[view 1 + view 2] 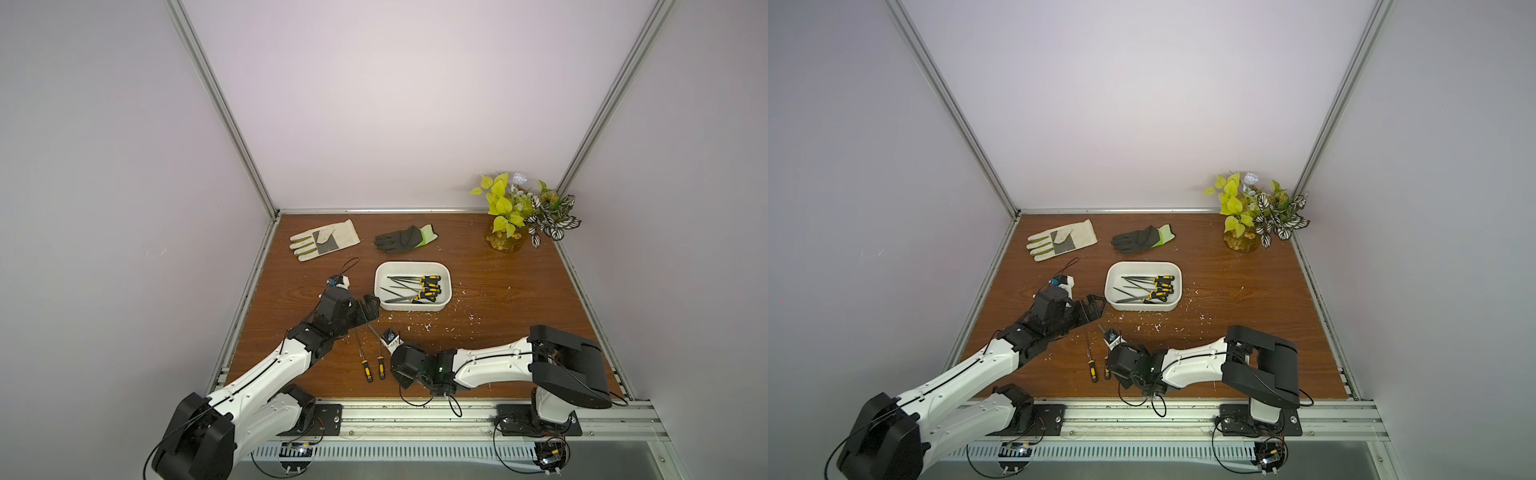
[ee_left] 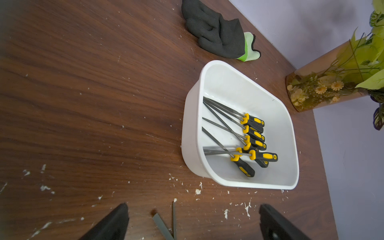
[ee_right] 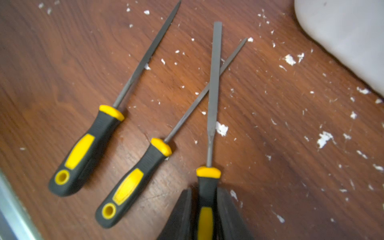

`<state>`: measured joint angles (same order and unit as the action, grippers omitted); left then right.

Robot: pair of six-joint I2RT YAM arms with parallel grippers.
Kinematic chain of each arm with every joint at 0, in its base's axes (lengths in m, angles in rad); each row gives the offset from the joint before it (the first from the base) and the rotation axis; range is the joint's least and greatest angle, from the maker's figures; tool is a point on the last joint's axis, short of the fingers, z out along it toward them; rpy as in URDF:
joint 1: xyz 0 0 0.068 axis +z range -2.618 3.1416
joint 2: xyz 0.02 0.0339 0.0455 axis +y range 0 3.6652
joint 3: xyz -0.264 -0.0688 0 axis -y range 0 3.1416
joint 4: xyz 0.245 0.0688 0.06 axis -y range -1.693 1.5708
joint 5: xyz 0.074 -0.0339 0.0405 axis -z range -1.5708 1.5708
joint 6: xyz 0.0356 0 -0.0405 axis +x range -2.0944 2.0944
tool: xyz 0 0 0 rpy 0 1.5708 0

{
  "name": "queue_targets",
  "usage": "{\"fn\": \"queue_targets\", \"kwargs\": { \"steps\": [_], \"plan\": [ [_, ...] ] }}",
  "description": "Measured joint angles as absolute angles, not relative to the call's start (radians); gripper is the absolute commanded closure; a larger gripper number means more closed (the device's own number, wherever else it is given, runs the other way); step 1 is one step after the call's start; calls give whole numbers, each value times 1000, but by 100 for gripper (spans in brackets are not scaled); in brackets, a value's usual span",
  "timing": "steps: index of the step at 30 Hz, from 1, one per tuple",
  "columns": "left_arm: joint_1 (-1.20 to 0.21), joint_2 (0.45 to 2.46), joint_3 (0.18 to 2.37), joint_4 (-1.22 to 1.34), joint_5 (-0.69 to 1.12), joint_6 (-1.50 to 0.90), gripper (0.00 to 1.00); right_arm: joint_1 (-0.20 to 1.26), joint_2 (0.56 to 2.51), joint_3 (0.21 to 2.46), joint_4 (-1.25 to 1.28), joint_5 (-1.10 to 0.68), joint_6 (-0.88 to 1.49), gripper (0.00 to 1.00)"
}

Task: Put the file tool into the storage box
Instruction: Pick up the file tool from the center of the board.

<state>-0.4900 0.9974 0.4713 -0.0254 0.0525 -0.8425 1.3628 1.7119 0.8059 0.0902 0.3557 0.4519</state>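
The file tool is gripped by its handle between the jaws of the right gripper. The storage box is seen ahead of the left gripper, whose jaws are spread wide.

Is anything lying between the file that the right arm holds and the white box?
Nothing solid: only white flakes dot the table between the held file and the storage box. The file's blade crosses over a second file, and the open left tool hovers beside the box's corner.
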Motion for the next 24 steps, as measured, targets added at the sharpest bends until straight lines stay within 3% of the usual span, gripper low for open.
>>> {"fn": "queue_targets", "kwargs": {
  "steps": [7, 16, 24],
  "plan": [
    [-490, 945, 473, -59, 39, -847, 0, 1367, 1681, 783, 75, 374, 401, 98],
    [-490, 850, 526, -193, -4, -849, 0, 1324, 1476, 723, 32, 361, 228, 100],
    [-490, 797, 589, -277, -22, -842, 0, 1134, 1329, 722, -14, 226, 28, 100]
  ]
}}
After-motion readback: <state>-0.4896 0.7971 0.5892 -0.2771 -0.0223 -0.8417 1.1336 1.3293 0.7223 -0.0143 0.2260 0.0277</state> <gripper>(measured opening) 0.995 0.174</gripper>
